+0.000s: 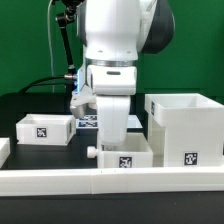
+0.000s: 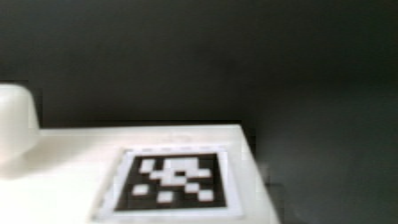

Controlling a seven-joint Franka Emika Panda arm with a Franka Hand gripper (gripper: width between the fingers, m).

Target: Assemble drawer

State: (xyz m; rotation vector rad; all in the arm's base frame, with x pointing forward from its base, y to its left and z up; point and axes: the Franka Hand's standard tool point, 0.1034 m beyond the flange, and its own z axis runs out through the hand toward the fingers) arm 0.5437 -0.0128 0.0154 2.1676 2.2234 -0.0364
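A small low white drawer [image 1: 127, 155] with a tag on its front and a knob [image 1: 92, 152] on its side sits at the front centre. My gripper [image 1: 113, 138] reaches down behind this drawer's front wall, and its fingertips are hidden there. The wrist view shows a white surface with a tag [image 2: 175, 180] very close up and blurred, with a rounded white shape [image 2: 15, 120] at the edge. No fingers show clearly there. A second small white drawer [image 1: 45, 128] with a tag sits apart at the exterior view's left.
A taller white box [image 1: 185, 125] with two tags stands just to the exterior view's right of the centre drawer. A long white rail [image 1: 110, 181] edges the table's front. The marker board [image 1: 84, 119] lies behind the arm. Cables hang at the back.
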